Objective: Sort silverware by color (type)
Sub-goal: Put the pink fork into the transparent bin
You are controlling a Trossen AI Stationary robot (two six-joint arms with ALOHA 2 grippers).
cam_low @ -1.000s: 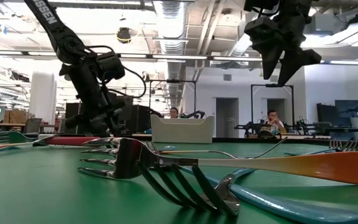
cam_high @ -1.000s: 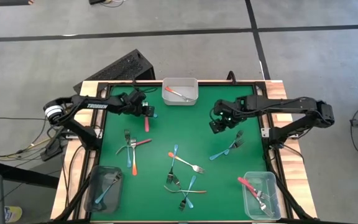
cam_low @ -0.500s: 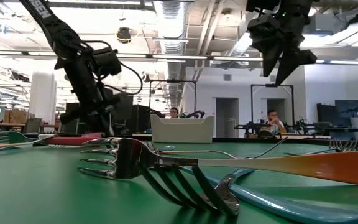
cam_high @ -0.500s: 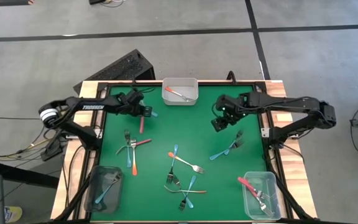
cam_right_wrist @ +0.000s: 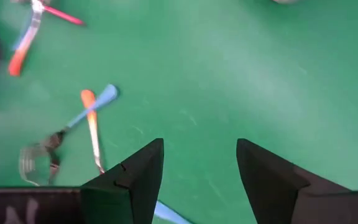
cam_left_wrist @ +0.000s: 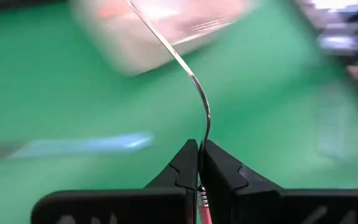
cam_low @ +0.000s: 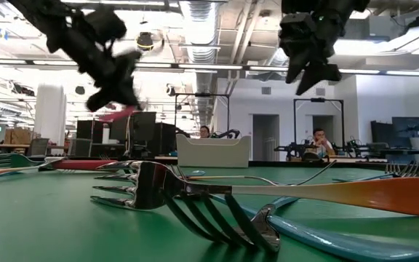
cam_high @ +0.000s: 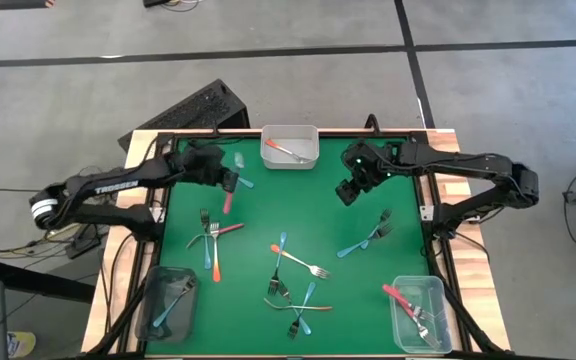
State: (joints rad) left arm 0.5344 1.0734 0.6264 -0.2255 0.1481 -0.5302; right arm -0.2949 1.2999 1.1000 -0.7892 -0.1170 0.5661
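Note:
My left gripper (cam_high: 228,180) is at the mat's far left, shut on a red-pink-handled fork (cam_high: 228,200) and raised above the table (cam_low: 111,87). A light blue fork (cam_high: 240,170) lies on the mat beside it. My right gripper (cam_high: 346,192) hangs open and empty (cam_right_wrist: 201,149) above the mat's far right part. Several more forks with blue, orange and red-pink handles lie on the green mat, at the left (cam_high: 211,240), in the middle (cam_high: 298,265) and at the right (cam_high: 368,238). My left gripper pinches the fork between its two fingers at the metal neck (cam_left_wrist: 205,134), just above the red-pink handle (cam_left_wrist: 202,211). The neck curves away past the fingertips. The fork is lifted clear of the mat, and its handle (cam_high: 228,202) trails toward the near side.
A clear bin (cam_high: 289,158) at the far edge holds one orange-handled fork. A bin at the near left (cam_high: 168,302) holds a blue fork, and one at the near right (cam_high: 418,312) holds red-pink ones. A black frame (cam_high: 428,215) rims the mat.
My left gripper has risen from the mat with the red-pink fork, which now hangs clear of the table. My right gripper has gone a little toward the far edge and the table's left, staying open.

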